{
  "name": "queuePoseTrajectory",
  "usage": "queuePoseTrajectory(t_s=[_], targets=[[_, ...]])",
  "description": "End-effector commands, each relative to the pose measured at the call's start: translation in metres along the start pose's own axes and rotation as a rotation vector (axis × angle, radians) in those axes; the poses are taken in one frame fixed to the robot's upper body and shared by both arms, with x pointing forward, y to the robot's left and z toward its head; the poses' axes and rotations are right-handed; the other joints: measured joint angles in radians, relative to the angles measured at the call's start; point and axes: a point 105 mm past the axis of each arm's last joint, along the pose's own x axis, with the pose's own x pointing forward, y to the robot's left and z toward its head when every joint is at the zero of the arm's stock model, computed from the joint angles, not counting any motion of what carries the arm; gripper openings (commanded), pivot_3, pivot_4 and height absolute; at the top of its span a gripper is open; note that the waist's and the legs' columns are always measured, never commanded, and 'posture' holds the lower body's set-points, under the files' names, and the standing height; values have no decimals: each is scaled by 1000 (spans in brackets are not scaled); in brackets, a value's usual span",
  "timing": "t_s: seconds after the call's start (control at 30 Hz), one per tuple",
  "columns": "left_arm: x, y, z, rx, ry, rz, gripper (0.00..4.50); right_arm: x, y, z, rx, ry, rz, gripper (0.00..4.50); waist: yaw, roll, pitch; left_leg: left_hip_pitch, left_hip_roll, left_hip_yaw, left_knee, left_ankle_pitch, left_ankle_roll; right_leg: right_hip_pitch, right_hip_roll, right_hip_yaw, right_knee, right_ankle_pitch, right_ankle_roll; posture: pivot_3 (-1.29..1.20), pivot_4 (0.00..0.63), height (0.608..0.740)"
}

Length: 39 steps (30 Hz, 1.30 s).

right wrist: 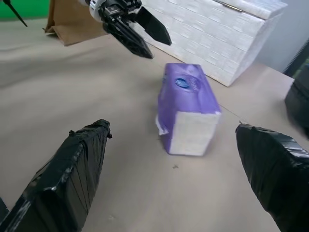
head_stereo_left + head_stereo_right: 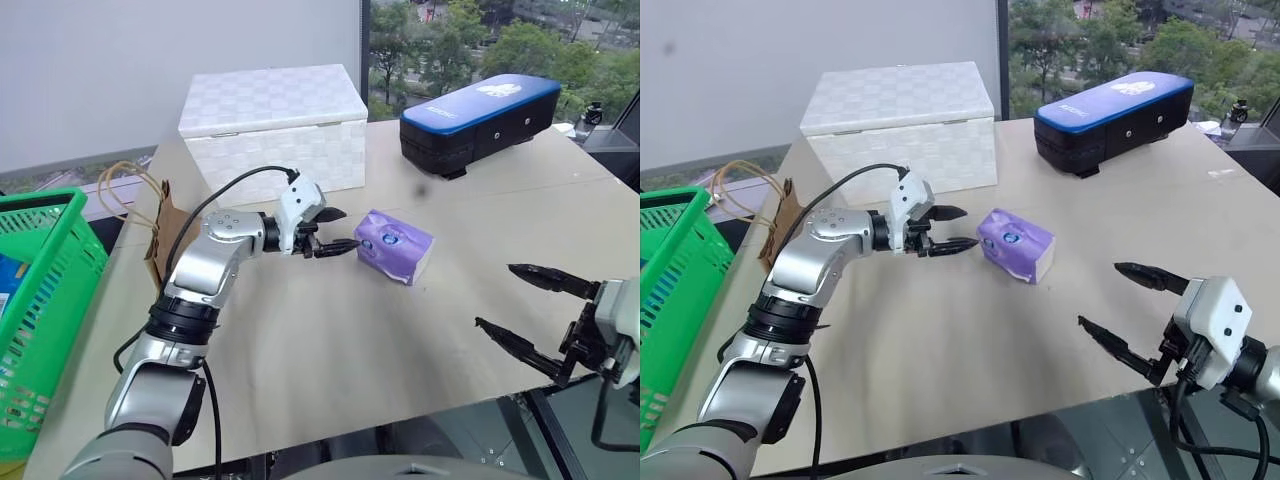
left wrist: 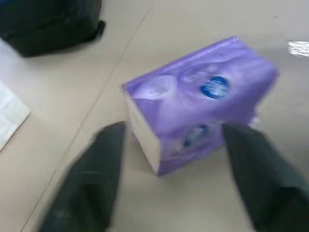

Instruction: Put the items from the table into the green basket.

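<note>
From the head camera, the purple soft packet point(image 2: 395, 246) lies on the table point(image 2: 330, 350) a little right of centre, at about 3 o'clock from the left gripper point(image 2: 337, 230) and just beside its fingertips, not touching. The left gripper's two black fingers stand spread, nothing between them. The right gripper point(image 2: 528, 310) hangs at the table's near right edge, at about 4 o'clock from the packet and well apart from it — its fingers also spread wide and empty. A round blue mark sits on the packet's top face; its lettering is too small to read. The small brown paper bag point(image 2: 160, 230) with string handles stands at 9 o'clock from the left gripper, by the table's left edge, and the green basket point(image 2: 45, 290) is beyond that edge, at far left. The white woven box point(image 2: 272, 125) stands at 12 o'clock from the left gripper; the blue-topped black case point(image 2: 480, 122) lies at 1 o'clock from the packet, with a pale logo on its lid that cannot be read.

In the left wrist view, the packet point(image 3: 198, 104) lies just ahead of the two spread fingers point(image 3: 91, 179), in line with the gap; its blue round label is blurred.

In the right wrist view, the packet point(image 1: 188, 108) lies ahead between this gripper's parted fingers point(image 1: 72, 174), white end facing the camera — the left gripper point(image 1: 149, 41) is just past it.
</note>
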Motion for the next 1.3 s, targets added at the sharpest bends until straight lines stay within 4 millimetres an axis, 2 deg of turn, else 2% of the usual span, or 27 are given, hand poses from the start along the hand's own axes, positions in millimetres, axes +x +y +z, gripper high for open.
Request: queuePoseTrajectory(t_s=[0.03, 0.13, 0.33, 0.4, 0.6, 0.7, 0.73, 0.8, 0.87, 0.93, 1.0, 1.13, 1.23, 1.3], targets=[[-5, 4, 21, 162, 0, -4, 4473, 0, -1, 5, -23, -9, 7, 4500, 0, 0, 0, 0, 0, 0, 0, 0, 0, 0, 0, 0, 0, 0, 0, -247, 29, 740], [2, -3, 22, 335, 57, -105, 4473, 0, 0, 3, -17, -3, 14, 4500, 4, 0, 0, 0, 0, 0, 0, 0, 0, 0, 1, 0, 0, 0, 0, -244, 26, 740], [33, 10, 32, 570, 119, -204, 4473, 1, -2, 3, -21, -5, 12, 4500, 19, 0, 0, 0, -2, 1, 0, 0, 0, 0, 3, 0, 0, 0, 0, -267, 22, 740], [51, 14, 36, 641, 141, -220, 4473, 0, 1, 3, -18, -4, 3, 4500, 19, 0, 0, 0, -2, 1, 0, 0, 1, 0, 3, 0, 0, 0, 0, -267, 22, 740], [82, 7, 12, 771, 300, -370, 4473, -4, 9, 4, -5, 4, -19, 4500, 14, 0, 0, -2, -2, 1, 1, -4, 6, 0, 8, 7, -1, -2, 3, -267, 22, 740], [96, 7, -3, 807, 370, -363, 4473, -6, 10, 2, -2, 12, -27, 4500, -2, -1, 1, -2, -2, 3, 2, -5, 9, 0, 8, 11, -1, -3, 5, -344, 33, 740], [97, 6, -7, 818, 383, -370, 4234, -6, 10, 1, 0, 15, -29, 4500, -10, -1, 1, -3, -3, 2, 2, -6, 10, 0, 8, 13, -1, -4, 7, -344, 33, 740], [95, 5, -11, 816, 383, -390, 3705, -7, 12, 1, 0, 24, -32, 4500, -20, -1, 1, -3, -3, 4, 2, -6, 11, 0, 8, 15, -1, -5, 8, -358, 35, 740], [93, 5, -10, 794, 357, -387, 2890, -9, 13, 0, -1, 34, -39, 4500, -31, -1, 1, -3, -3, 4, 2, -7, 11, 0, 8, 15, -1, -5, 9, -357, 34, 740], [87, 7, -7, 763, 330, -383, 1892, -11, 13, -2, 1, 47, -43, 4500, -39, -1, 1, -3, -3, 4, 3, -7, 11, 0, 8, 15, -1, -6, 9, -349, 33, 740], [73, 15, -3, 717, 285, -353, 1242, -11, 11, -5, 4, 59, -40, 4500, -51, -1, 1, -3, -3, 5, 3, -7, 11, 0, 8, 16, -1, -6, 10, -332, 30, 740], [40, 26, 12, 582, 143, -242, 1174, -3, 1, -4, -11, 45, -37, 4500, -87, -1, 1, -2, -1, 5, 3, -7, 11, 0, 5, 17, 0, -6, 10, -286, 23, 740], [8, 29, 29, 444, 26, -99, 1174, 10, -7, 3, -41, -19, -10, 4500, -91, -1, 2, -2, 1, 5, 3, -7, 11, -1, 5, 16, 1, -6, 9, -211, 13, 740], [-13, 30, 40, 329, -36, 16, 1174, 21, -10, 11, -52, -67, 22, 4500, -72, -1, 2, -2, 2, 4, 4, -7, 11, -2, 5, 16, 3, -6, 9, -183, 9, 740]])
